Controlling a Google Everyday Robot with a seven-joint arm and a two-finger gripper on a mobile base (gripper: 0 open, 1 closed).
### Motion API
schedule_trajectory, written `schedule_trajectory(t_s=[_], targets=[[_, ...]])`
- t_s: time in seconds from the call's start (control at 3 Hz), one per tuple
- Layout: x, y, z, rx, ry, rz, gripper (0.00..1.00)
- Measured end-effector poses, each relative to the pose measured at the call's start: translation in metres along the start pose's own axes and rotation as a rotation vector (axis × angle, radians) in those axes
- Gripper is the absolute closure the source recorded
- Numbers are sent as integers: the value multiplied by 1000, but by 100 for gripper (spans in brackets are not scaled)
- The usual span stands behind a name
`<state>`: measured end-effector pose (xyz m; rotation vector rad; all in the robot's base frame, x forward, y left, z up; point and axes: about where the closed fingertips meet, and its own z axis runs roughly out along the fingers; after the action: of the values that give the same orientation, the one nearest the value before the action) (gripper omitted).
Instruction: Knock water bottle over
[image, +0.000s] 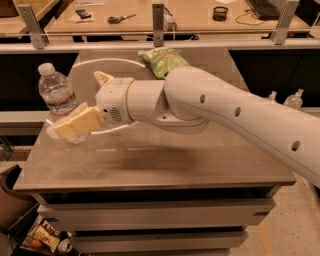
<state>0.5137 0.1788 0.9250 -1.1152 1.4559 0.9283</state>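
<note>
The water bottle (56, 95), clear ribbed plastic with a white cap and a label band, stands near the left edge of the grey table (165, 160). My gripper (78, 103) is at the bottle's right side, on the end of the white arm (215, 107) that reaches in from the right. It is open. The near yellowish finger (80, 123) lies across the front of the bottle's lower part. The far finger (102, 77) shows behind, to the right of the bottle. The bottle's base is partly hidden by the near finger.
A green snack bag (162, 60) lies at the table's back middle. Two small pump-top bottles (294, 98) stand off the table at the right. A rail and a desk with scissors (120, 18) run behind. Bags and clutter (45, 235) sit on the floor at lower left.
</note>
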Motion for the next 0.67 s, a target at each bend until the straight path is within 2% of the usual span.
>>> schedule_trajectory(t_s=[0.33, 0.67], targets=[[2, 7, 15, -31, -25, 1, 0], [2, 8, 16, -32, -24, -1, 17]])
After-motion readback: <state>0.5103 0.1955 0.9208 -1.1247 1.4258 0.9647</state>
